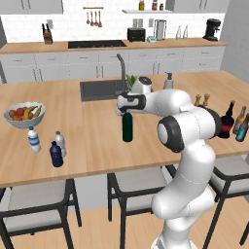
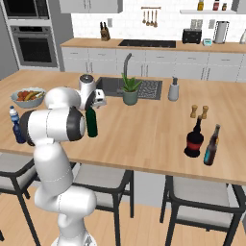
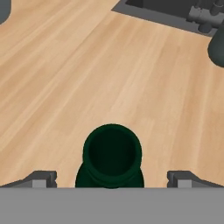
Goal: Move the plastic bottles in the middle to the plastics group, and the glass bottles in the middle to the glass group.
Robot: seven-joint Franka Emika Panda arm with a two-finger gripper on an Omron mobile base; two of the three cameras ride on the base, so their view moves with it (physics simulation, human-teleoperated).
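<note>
The tall dark green wine bottle stands upright mid-counter. My gripper is open, its fingertips wide on either side of the green bottle's mouth without touching it. The small clear greyish bottle stands at the left beside the navy bottle and the blue-label bottle. At the right, the squat black bottle with a red band stands next to the amber-brown bottle and the teal bottle.
A fruit bowl sits at the far left. Behind the green bottle are the sink with its faucet, a potted plant and a soap dispenser. Two small shakers stand behind the black bottle. Stools line the counter's near edge.
</note>
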